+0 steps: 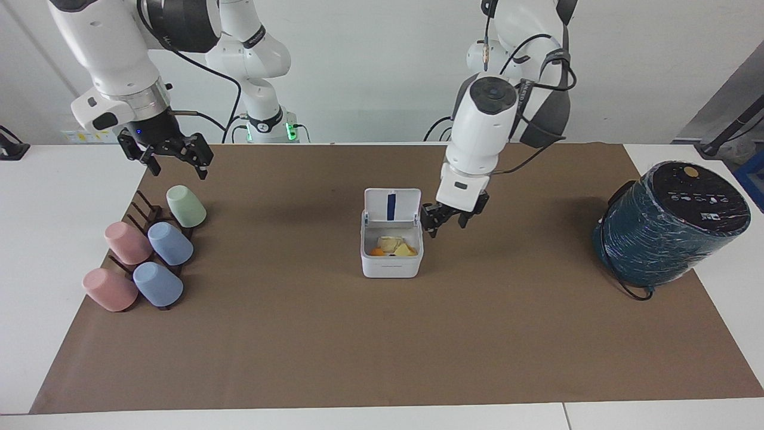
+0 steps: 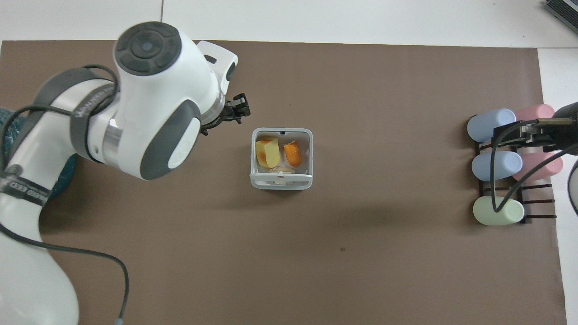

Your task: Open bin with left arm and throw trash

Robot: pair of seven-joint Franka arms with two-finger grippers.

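While beside bin (image 1: 391, 263): left end effector (image 1: 444, 222)

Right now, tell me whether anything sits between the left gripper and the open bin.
Nothing visible does. The left gripper hangs over bare mat beside the bin, toward the left arm's end. The lid stands upright, and the trash already lies inside.
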